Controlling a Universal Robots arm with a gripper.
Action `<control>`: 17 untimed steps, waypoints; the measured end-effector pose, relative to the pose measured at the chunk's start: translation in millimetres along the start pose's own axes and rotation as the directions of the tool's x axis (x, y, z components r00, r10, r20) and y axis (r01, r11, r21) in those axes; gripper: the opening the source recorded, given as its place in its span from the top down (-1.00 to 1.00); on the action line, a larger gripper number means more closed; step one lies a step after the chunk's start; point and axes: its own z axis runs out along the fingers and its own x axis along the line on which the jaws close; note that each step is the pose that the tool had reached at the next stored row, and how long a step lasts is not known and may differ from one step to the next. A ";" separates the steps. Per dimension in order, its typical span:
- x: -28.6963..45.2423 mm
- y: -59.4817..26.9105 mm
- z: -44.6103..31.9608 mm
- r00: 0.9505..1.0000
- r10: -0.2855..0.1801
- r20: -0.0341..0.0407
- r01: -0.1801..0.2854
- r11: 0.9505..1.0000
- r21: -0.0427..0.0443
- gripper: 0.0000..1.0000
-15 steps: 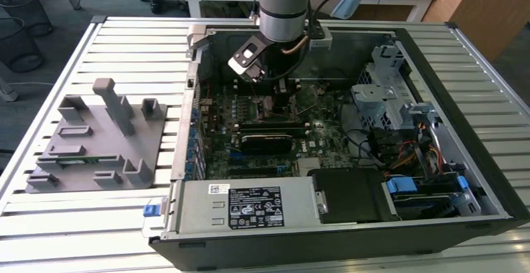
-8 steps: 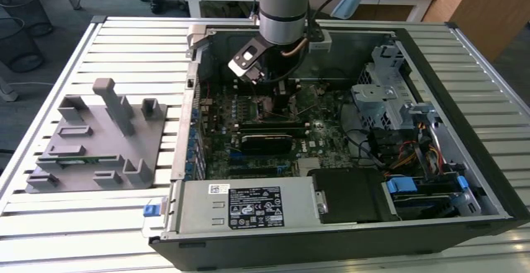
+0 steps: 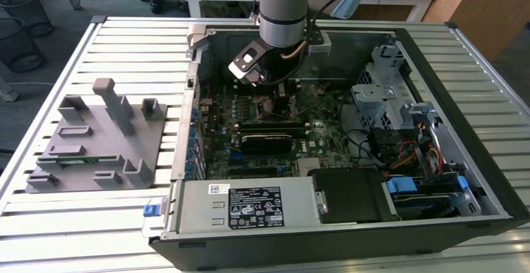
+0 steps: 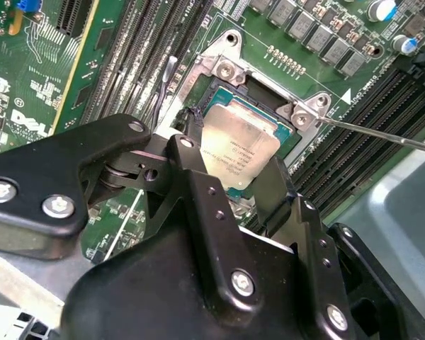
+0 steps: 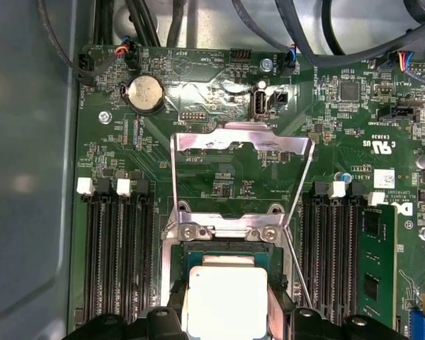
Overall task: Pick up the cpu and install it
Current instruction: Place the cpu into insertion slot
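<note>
Shiny silver-grey square cpu [image 4: 241, 145]: near part hidden behind the black metal gripper [image 4: 237, 159] in the second wrist view. First wrist view: cut by frame edge. Held by the gripper.

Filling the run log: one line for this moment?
end effector: shut on cpu | cpu: at socket | frame: raised

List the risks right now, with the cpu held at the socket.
1. The pincer holds the cpu at the socket; released tilted or offset, it may seat badly or damage the socket.
2. The thin lever lies close beside the socket; the pincer might snag it.
3. The open load plate may fall onto the cpu if knocked.
</note>
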 end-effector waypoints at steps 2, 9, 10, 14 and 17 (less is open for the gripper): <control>0.0 0.3 0.9 1.000 0.002 0.000 -0.002 1.000 0.000 -0.06; 0.1 0.4 2.7 1.000 0.005 -0.001 -0.005 1.000 0.000 -0.06; 0.1 0.5 2.8 1.000 0.005 -0.001 -0.005 1.000 0.000 -0.06; 0.1 0.4 3.0 1.000 0.005 -0.001 -0.005 1.000 0.000 -0.06; 0.2 0.5 3.3 1.000 0.005 -0.001 -0.005 1.000 0.000 -0.08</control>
